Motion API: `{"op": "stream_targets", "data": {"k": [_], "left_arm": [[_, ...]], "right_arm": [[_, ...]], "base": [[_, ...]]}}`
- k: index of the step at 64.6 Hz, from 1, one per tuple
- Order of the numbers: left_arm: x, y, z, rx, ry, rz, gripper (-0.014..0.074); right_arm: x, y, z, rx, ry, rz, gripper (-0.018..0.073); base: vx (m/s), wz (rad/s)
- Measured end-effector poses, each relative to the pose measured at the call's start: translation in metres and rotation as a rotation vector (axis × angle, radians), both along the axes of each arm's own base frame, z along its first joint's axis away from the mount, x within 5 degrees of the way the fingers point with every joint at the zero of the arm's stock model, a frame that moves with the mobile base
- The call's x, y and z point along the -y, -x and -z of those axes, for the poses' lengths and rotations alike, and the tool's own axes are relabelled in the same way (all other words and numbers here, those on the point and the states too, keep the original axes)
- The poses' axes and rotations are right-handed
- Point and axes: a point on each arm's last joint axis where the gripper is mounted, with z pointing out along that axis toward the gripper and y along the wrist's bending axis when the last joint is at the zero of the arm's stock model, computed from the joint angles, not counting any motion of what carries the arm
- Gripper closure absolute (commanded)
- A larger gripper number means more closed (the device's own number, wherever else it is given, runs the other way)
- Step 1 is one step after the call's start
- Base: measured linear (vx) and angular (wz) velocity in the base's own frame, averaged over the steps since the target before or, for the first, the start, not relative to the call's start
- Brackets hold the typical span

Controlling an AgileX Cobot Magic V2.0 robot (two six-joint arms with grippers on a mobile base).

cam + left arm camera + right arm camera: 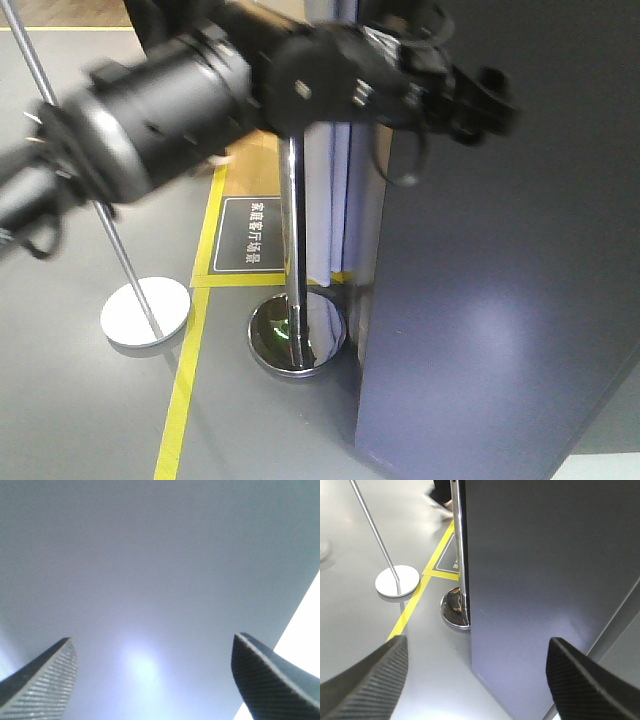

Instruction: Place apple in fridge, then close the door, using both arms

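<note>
we see no apple, so we judge the door-closing step is in hand. our left claw [150, 680], spread and empty, faces the dark grey door [150, 555] closely; our right claw [475, 680] hangs spread nearby. next we need a steady push.

Arm [200, 100]: thick black cylindrical segments, blurred; grey ring band near wide end; round black joint housing mid-arm with small pale spot at centre. Thin black cable loops hang off arm at left and under wrist. Wrist end black, blocky, knobbly, detail smeared. Left claw [150, 680]: two dark fingers [45, 680], tapered to point, fine ribbed grid texture, left one lit grey. Right claw [475, 680]: two black fingers [580, 680], same wedge shape, fine diagonal ribbing, matte.
</note>
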Motion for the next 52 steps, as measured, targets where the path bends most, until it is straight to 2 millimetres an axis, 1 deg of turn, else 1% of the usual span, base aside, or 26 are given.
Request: {"op": "stream_targets", "data": {"k": [5, 13, 21, 24, 29, 30, 33, 34, 35, 36, 37, 39, 41, 43, 44, 45, 48, 52], "left_arm": [[-0.018, -0.002, -0.009, -0.024, -0.023, -0.032, 0.0003], [-0.041, 0.001, -0.023, -0.047, -0.051, -0.067, 0.0003], [-0.062, 0.011, -0.037, -0.037, -0.066, -0.082, 0.0003], [-0.068, 0.014, -0.035, -0.042, -0.077, -0.087, 0.0003], [-0.084, 0.023, -0.032, -0.053, -0.089, -0.104, 0.0003], [-0.088, 0.026, -0.033, -0.05, -0.087, -0.106, 0.0003], [-0.098, 0.033, -0.024, -0.061, -0.097, -0.114, 0.0003], [-0.101, 0.035, -0.027, -0.047, -0.085, -0.116, 0.0003], [-0.103, 0.038, -0.026, -0.047, -0.085, -0.118, 0.0003], [-0.104, 0.038, -0.017, -0.06, -0.098, -0.118, 0.0003], [-0.11, 0.044, -0.022, -0.04, -0.081, -0.12, 0.0003], [-0.115, 0.05, -0.016, -0.04, -0.083, -0.121, 0.0003], [-0.121, 0.059, -0.014, -0.024, -0.069, -0.121, 0.0003], [-0.128, 0.068, -0.016, -0.001, -0.05, -0.121, 0.0003], [-0.13, 0.071, -0.012, 0.0, -0.05, -0.12, 0.0003], [-0.135, 0.077, -0.016, 0.02, -0.032, -0.12, 0.0003], [-0.142, 0.087, -0.016, 0.048, -0.006, -0.12, 0.0003], [-0.153, 0.102, -0.014, 0.062, 0.013, -0.12, 0.0003]], "right_arm": [[0.0, 0.0, 0.0, 0.0, 0.0, 0.0, 0.0015], [0.0, 0.0, 0.0, 0.0, 0.0, 0.0, 0.0015], [0.0, 0.0, 0.0, 0.0, 0.0, 0.0, 0.0015], [0.0, 0.0, 0.0, 0.0, 0.0, 0.0, 0.0015], [0.0, 0.0, 0.0, 0.0, 0.0, 0.0, 0.0015], [0.0, 0.0, 0.0, 0.0, 0.0, 0.0, 0.0015], [0.0, 0.0, 0.0, 0.0, 0.0, 0.0, 0.0015], [0.0, 0.0, 0.0, 0.0, 0.0, 0.0, 0.0015], [0.0, 0.0, 0.0, 0.0, 0.0, 0.0, 0.0015], [0.0, 0.0, 0.0, 0.0, 0.0, 0.0, 0.0015], [0.0, 0.0, 0.0, 0.0, 0.0, 0.0, 0.0015], [0.0, 0.0, 0.0, 0.0, 0.0, 0.0, 0.0015], [0.0, 0.0, 0.0, 0.0, 0.0, 0.0, 0.0015], [0.0, 0.0, 0.0, 0.0, 0.0, 0.0, 0.0015], [0.0, 0.0, 0.0, 0.0, 0.0, 0.0, 0.0015], [0.0, 0.0, 0.0, 0.0, 0.0, 0.0, 0.0015], [0.0, 0.0, 0.0, 0.0, 0.0, 0.0, 0.0015], [0.0, 0.0, 0.0, 0.0, 0.0, 0.0, 0.0015]], "base": [[0.0, 0.0], [0.0, 0.0], [0.0, 0.0], [0.0, 0.0], [0.0, 0.0], [0.0, 0.0], [0.0, 0.0], [0.0, 0.0], [0.0, 0.0], [0.0, 0.0], [0.0, 0.0], [0.0, 0.0], [0.0, 0.0], [0.0, 0.0], [0.0, 0.0], [0.0, 0.0], [0.0, 0.0], [0.0, 0.0]]}}
